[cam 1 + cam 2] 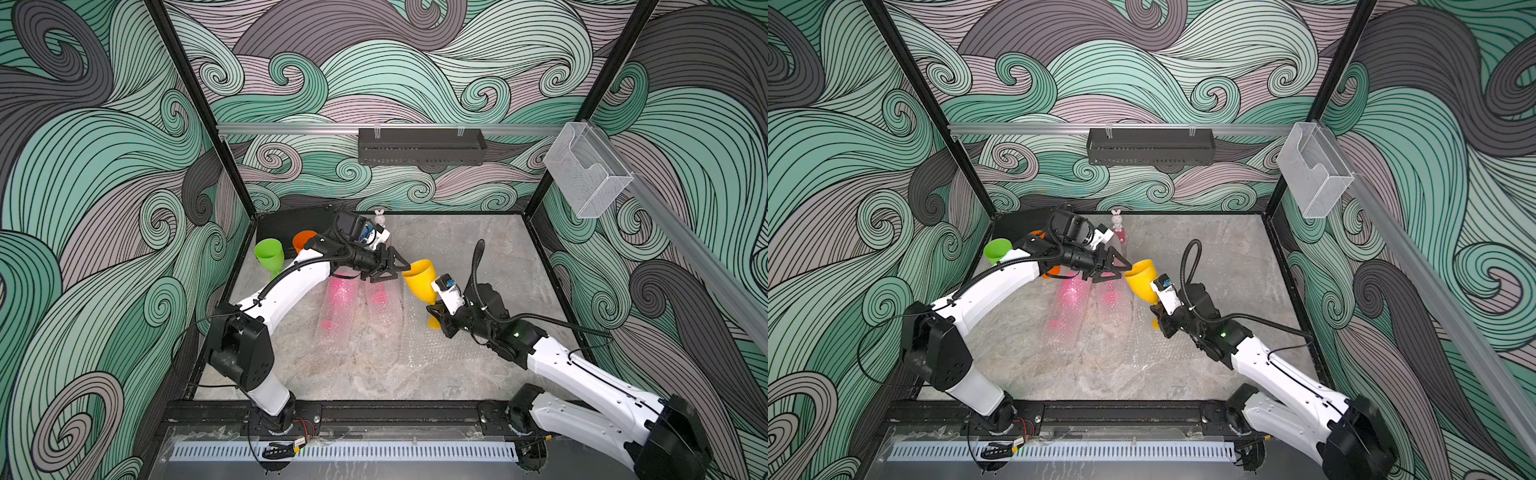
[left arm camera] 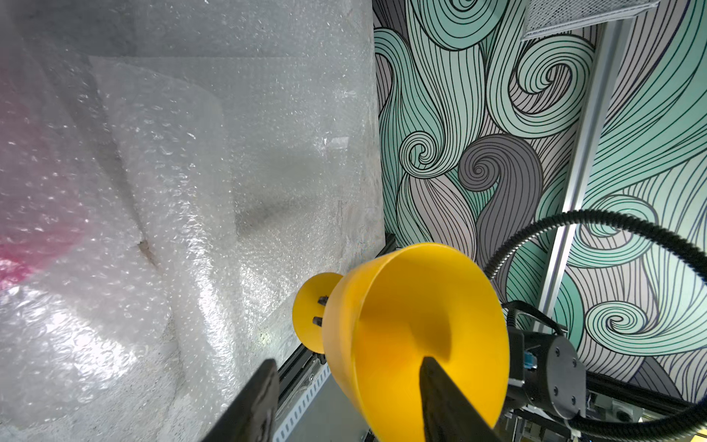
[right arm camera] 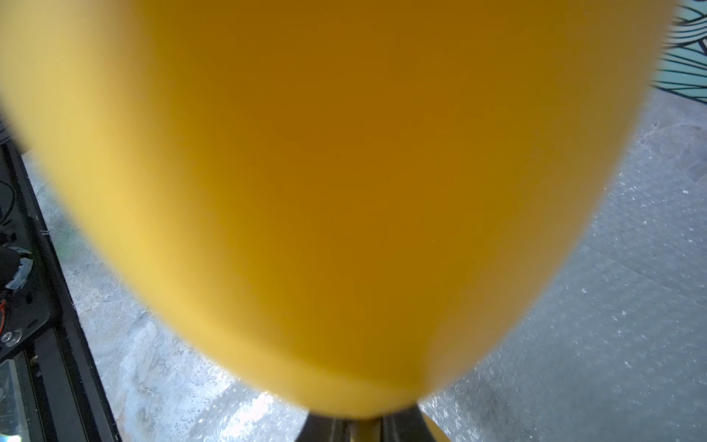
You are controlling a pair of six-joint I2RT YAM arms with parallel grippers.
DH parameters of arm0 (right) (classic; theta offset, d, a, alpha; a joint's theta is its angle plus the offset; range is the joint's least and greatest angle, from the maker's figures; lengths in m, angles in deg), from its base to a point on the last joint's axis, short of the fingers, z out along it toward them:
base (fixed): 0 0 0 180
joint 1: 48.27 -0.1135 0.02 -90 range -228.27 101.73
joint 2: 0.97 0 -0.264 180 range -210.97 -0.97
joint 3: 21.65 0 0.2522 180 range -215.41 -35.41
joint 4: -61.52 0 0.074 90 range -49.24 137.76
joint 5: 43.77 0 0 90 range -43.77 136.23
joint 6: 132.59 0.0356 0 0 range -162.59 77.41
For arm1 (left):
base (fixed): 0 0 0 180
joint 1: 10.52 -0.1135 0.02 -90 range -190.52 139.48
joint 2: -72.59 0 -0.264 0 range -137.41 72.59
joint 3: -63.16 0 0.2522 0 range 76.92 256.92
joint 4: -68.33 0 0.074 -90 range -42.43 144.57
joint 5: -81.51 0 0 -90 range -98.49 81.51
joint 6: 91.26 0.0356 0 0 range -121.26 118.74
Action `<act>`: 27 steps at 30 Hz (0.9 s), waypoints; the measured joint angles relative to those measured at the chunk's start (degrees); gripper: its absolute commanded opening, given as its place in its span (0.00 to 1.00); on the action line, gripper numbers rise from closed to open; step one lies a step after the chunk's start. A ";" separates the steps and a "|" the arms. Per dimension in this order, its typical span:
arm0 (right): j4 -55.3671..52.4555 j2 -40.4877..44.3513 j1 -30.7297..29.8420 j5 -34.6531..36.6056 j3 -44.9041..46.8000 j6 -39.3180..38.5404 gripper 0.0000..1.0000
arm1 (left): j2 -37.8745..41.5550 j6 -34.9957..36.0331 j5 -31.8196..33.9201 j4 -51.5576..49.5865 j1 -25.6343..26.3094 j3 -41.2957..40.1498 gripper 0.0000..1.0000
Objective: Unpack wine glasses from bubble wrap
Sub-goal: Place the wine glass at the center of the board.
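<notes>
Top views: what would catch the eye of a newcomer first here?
The yellow goblet, held tilted in mid-air at the centre: the right gripper is shut on its stem, the open left gripper straddles its rim. Nearby, two pink goblets lie in bubble wrap; a green goblet and an orange goblet stand bare at far left.

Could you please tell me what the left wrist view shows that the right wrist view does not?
Left wrist only: the hollow inside of the yellow goblet, a pink goblet inside bubble wrap, the open left end effector straddling the rim. Right wrist only: the stem, pinched by the shut right end effector. Both: the yellow goblet and flat bubble wrap.
</notes>
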 measured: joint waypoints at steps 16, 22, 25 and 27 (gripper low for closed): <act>-0.98 -2.64 -2.05 4.33 -2.21 -4.02 0.12 | -3.43 8.44 4.42 -9.94 1.84 6.38 0.10; -2.25 -3.41 -2.10 5.38 -2.58 -5.46 0.22 | -5.60 10.01 5.79 -12.24 1.95 8.00 0.00; -2.51 -3.63 -2.10 5.92 -3.39 -5.07 0.41 | -6.56 10.56 6.12 -13.20 1.95 8.81 0.00; -2.14 -3.52 -2.10 6.14 -3.98 -4.94 0.49 | -6.86 10.80 6.21 -13.49 1.95 9.33 0.00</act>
